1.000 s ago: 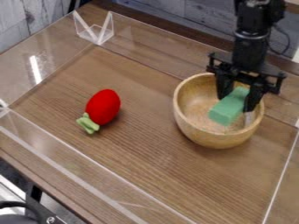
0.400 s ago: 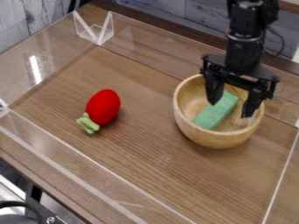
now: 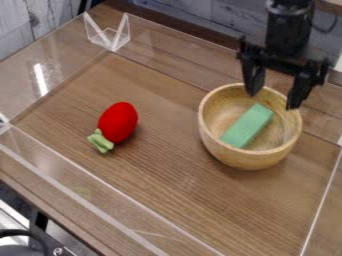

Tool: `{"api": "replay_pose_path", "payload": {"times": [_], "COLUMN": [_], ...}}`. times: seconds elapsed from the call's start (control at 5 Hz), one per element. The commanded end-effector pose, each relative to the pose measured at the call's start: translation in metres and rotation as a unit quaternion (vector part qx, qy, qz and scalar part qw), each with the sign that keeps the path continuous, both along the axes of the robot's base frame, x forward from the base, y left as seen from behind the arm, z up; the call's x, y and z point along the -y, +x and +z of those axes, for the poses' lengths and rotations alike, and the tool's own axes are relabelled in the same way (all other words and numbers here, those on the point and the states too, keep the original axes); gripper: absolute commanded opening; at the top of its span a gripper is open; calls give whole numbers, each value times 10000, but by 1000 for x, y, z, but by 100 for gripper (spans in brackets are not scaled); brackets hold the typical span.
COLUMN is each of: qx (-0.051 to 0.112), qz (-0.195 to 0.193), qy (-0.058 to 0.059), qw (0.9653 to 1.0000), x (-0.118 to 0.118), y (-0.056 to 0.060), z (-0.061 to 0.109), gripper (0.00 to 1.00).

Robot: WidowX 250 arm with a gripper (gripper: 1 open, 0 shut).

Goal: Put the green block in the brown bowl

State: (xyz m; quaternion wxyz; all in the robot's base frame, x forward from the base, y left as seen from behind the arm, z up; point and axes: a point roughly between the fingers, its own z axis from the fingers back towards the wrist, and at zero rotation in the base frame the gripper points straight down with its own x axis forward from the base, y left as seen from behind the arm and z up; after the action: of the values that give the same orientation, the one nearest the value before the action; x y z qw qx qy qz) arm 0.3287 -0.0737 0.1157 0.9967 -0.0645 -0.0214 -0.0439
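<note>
**Green block released into the bowl, end effector lifted clear**

Since a second ago, the black end effector has let go of the block and risen: then its fingers were gripping the block inside the bowl, and now they are standing wide apart above the bowl's far rim, holding nothing. The block, which was propped up between the fingers, is now lying flat.

Going left to right: a clear plastic wall is running along the near-left edge of the brown wood-grain table, and a small clear folded plastic stand is sitting at the far-left corner. A red ball-like object with a small green stub is resting on the table left of centre, well apart from the bowl. To the right, the round light-brown wooden bowl with a thick rim is sitting on the table, and the flat, elongated light-green rectangular block is lying inside it, angled toward the far right. The end effector is hanging over the bowl's far-right side, pointing down, its two dark fingers apart from the block.
</note>
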Motion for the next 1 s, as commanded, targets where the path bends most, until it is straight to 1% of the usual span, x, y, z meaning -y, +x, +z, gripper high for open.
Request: {"api": "replay_pose_path", "payload": {"times": [0.0,0.2,0.4,0.6,0.8], "qx": [553,711,676,540,392], "qz": [303,723,1011,1191,1492], "qy": [-72,-54,27,72,152], "qw": [9980,9948,9926,9914,9879], "x": [-30,-69,-93,-95,-97], "y": [2,2,2,2,1], "z": [56,81,84,77,58], "gripper": [100,100,100,100,100]}}
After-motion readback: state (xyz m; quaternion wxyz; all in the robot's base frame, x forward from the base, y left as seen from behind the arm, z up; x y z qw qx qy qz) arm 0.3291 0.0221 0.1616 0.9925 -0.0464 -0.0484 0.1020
